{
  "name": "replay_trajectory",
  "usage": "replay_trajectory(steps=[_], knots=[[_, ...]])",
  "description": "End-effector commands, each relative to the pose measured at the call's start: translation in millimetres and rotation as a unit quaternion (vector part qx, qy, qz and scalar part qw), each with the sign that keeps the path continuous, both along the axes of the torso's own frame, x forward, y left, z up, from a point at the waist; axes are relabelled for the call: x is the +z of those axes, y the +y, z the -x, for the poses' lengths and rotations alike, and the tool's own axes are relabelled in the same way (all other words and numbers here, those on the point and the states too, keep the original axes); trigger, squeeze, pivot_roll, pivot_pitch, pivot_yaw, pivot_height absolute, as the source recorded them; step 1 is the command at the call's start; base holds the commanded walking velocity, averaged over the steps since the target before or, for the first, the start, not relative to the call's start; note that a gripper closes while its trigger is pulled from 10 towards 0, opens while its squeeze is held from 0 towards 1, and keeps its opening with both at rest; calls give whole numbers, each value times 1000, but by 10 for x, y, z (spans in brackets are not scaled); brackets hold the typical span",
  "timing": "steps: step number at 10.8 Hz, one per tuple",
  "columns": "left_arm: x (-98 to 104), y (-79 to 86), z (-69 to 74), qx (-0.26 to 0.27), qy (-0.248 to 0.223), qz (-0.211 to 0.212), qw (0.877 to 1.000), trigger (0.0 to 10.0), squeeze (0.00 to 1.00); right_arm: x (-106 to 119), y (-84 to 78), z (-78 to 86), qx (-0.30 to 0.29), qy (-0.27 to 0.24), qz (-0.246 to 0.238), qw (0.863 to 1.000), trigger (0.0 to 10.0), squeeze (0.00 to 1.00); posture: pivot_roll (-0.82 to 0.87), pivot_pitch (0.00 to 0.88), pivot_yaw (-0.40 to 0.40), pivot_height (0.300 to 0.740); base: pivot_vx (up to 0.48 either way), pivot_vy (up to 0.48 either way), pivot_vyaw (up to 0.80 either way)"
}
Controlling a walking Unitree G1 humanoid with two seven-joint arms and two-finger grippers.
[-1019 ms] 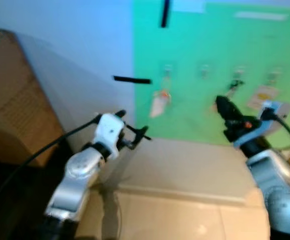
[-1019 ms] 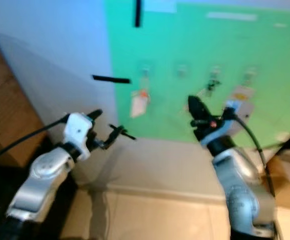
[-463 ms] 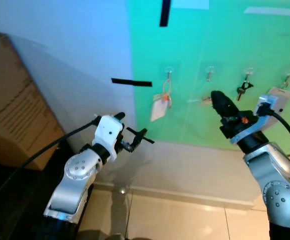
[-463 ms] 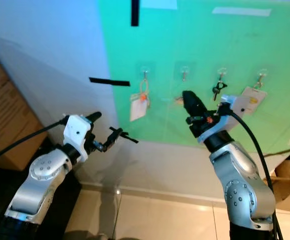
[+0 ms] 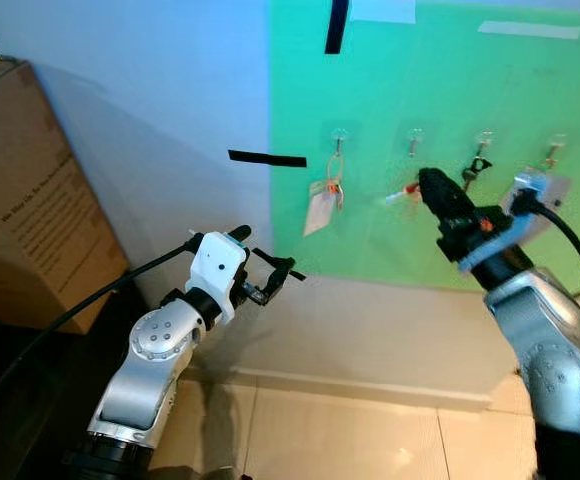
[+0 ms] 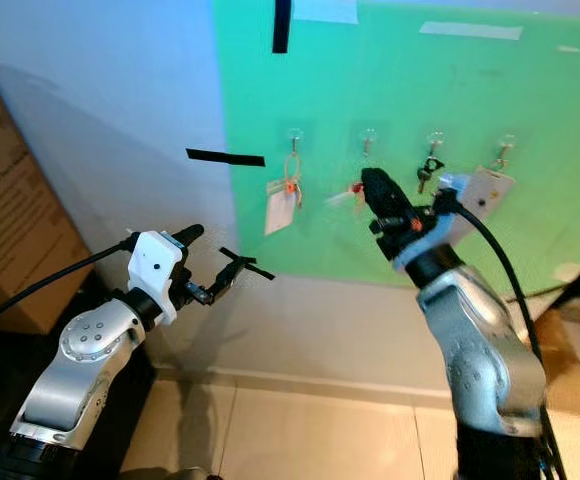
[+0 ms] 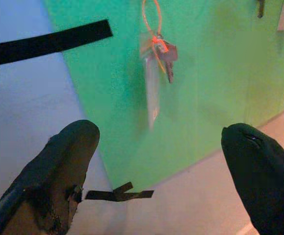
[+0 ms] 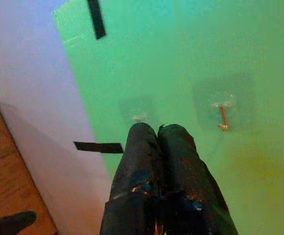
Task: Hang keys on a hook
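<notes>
right claw: raised at centre right of the frame, fingers pressed together on a small bunch of keys with a red tag, blurred, just beside and below the second hook
left claw: spread, holding nothing, at lower centre left, apart from the wall
green board: four hooks in a row
first hook: carries tagged keys
cardboard box: far left

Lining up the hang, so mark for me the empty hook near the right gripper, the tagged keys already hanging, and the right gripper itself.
empty hook [image 8: 222, 117], right wrist view, on its metal shank.
tagged keys [image 7: 165, 53], left wrist view, on the key bunch.
right gripper [image 6: 373, 181], right eye view, between its fingertips.
</notes>
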State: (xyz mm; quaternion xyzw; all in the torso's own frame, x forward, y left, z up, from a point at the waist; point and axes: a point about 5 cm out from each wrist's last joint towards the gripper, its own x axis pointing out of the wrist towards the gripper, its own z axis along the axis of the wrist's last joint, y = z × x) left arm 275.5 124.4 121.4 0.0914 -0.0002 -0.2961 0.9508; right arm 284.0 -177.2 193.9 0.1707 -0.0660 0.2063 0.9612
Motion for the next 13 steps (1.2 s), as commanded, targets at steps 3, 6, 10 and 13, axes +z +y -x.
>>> replay_trajectory(steps=[3,6,10,13], knots=[[72,-112,23,-49,-7,-13,999,10000,0,39,45,-205,5,-10,14,1000,10000,0,-97,0,21,740,0,0,0],[112,-142,27,-70,-11,-25,997,10000,0,78,63,-486,-15,-11,16,1000,10000,0,-91,0,25,740,0,0,0],[156,-174,25,-86,-14,-30,996,10000,0,112,-30,-680,-52,-14,11,998,10000,0,-88,0,15,740,0,0,0],[166,-230,55,-113,-10,-23,993,10000,0,102,-126,-659,-60,-9,2,998,10000,0,-98,0,14,740,0,0,0]])
